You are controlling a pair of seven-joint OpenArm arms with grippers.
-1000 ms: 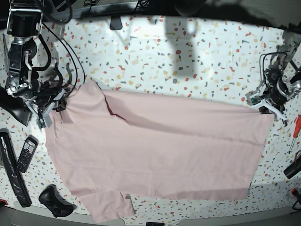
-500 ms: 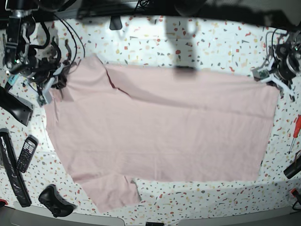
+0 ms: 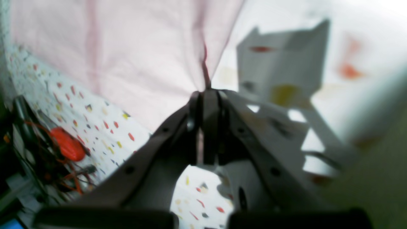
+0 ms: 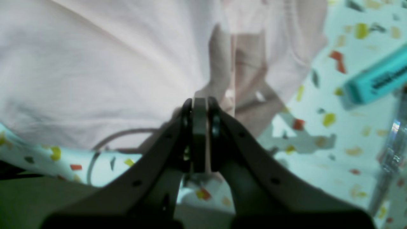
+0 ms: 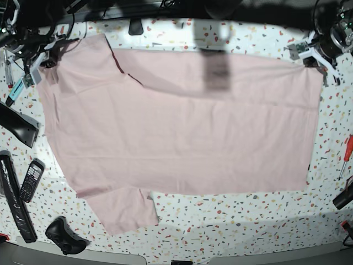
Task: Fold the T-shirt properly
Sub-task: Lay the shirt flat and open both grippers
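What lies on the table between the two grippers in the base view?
Only the T-shirt lies there: the left gripper and the right gripper each pinch a far corner of it, and pink cloth spans the whole stretch.

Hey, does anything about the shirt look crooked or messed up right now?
Mostly flat. The T-shirt lies spread on the table, pinched at its far corners by the left gripper and right gripper. One oddity: the sleeve beside the right gripper is folded over the body, leaving a diagonal crease.
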